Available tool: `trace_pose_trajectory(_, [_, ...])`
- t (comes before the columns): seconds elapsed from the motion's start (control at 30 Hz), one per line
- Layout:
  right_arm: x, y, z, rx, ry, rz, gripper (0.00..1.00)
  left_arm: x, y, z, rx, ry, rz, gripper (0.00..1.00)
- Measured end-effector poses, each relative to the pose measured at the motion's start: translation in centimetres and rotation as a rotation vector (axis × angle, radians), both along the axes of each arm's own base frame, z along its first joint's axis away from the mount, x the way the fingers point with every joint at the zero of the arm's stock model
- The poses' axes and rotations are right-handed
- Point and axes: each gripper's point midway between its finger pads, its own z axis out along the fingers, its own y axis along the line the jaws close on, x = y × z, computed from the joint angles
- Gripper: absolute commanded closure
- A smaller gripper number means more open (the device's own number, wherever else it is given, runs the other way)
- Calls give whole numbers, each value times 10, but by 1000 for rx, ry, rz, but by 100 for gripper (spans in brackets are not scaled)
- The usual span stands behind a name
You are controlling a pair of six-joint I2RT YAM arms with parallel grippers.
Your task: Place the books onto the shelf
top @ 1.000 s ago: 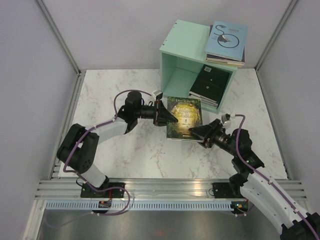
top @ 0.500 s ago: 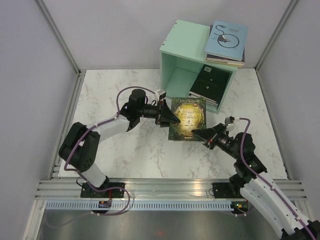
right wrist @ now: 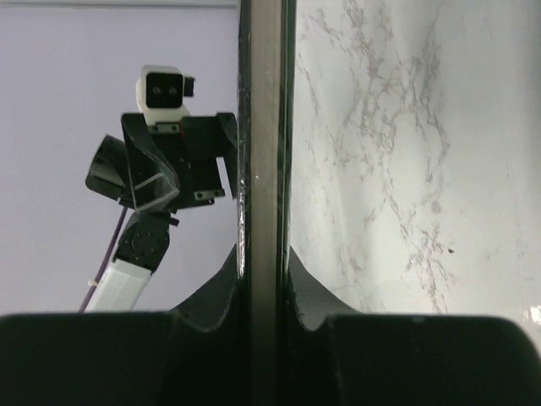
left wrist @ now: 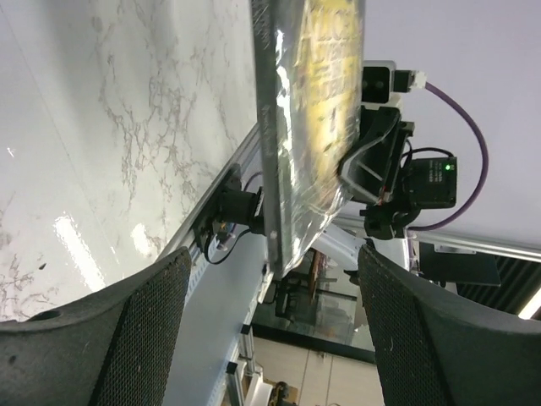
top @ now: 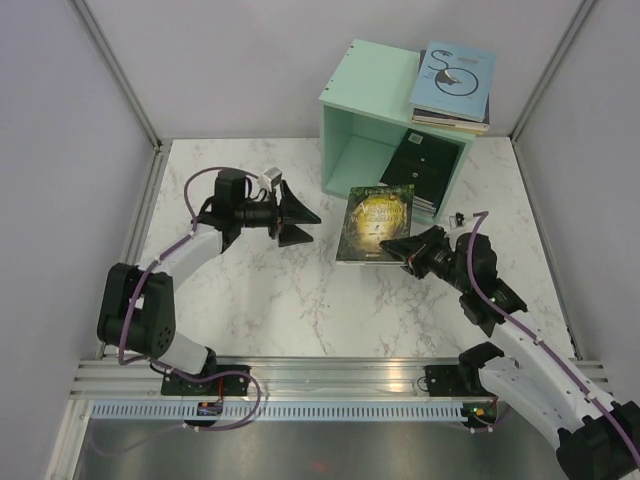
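A green-gold book [top: 375, 222] hangs tilted just in front of the mint-green shelf [top: 365, 95], its left part lowered. My right gripper [top: 403, 246] is shut on its near right edge. The right wrist view shows the book [right wrist: 264, 127] edge-on, clamped between the right gripper's [right wrist: 264, 279] jaws. My left gripper [top: 308, 224] stands open to the left of the book, apart from it. In the left wrist view the book [left wrist: 308, 101] is beyond the open left gripper [left wrist: 272, 334]. A black book [top: 420, 165] leans inside the shelf. A light blue book [top: 455, 72] tops a small stack on the shelf.
The shelf stands at the back of the marble table [top: 250, 290], its open face toward the arms. Grey walls enclose the table on three sides. A metal rail [top: 320, 385] runs along the near edge by the arm bases.
My left gripper opened, let go of the green-gold book and drew back to the left. My right gripper shut on the book and moved it slightly toward the shelf.
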Motion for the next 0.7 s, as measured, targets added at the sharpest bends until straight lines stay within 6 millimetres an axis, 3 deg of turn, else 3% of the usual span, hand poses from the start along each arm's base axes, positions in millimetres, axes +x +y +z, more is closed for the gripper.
trace_pose_trajectory(0.13, [26, -5, 19, -1, -38, -47, 100, -7, 13, 4, 11, -28, 13, 19])
trace_pose_trajectory(0.23, [48, -13, 22, -1, -35, -92, 100, -18, 16, 2, 16, -26, -2, 20])
trace_pose_trajectory(0.43, [97, -37, 1, 9, 27, -210, 100, -39, 21, -6, 26, -10, -12, 21])
trace_pose_trajectory(0.67, [148, -80, -17, 45, 90, -352, 100, -53, 25, -4, 23, -26, -15, 21])
trace_pose_trajectory(0.7, [154, -84, -19, 55, 97, -354, 95, -55, 25, -4, 23, -30, -15, 22])
